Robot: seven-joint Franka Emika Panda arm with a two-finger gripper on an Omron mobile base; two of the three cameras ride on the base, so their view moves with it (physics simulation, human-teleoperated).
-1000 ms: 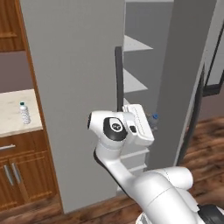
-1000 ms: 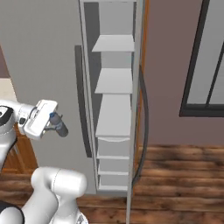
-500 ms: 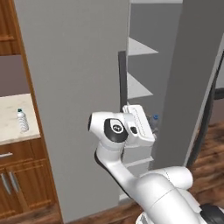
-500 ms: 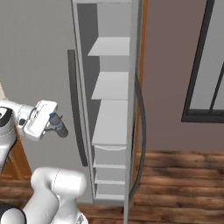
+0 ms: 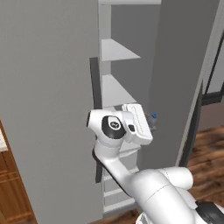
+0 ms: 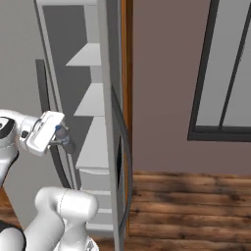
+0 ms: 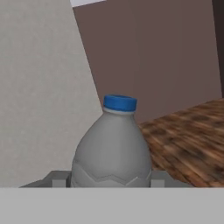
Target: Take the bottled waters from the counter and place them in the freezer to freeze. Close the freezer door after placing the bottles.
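you're carrying one bottled water (image 7: 112, 148) toward the freezer (image 5: 114, 89); the gripper (image 7: 109, 178) is clamped on its body, blue cap pointing up. in the right base view the bottle is hanging in front of the open compartment, near the white shelves (image 6: 93, 100), not inside yet. the freezer door (image 6: 112, 122) is standing open, seen edge-on. next you're likely needing to reach in over a shelf and let go; which shelf is hard to tell from here.

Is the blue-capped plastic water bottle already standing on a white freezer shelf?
No, the grey-blue bottle sits in the gripper, short of the shelves.
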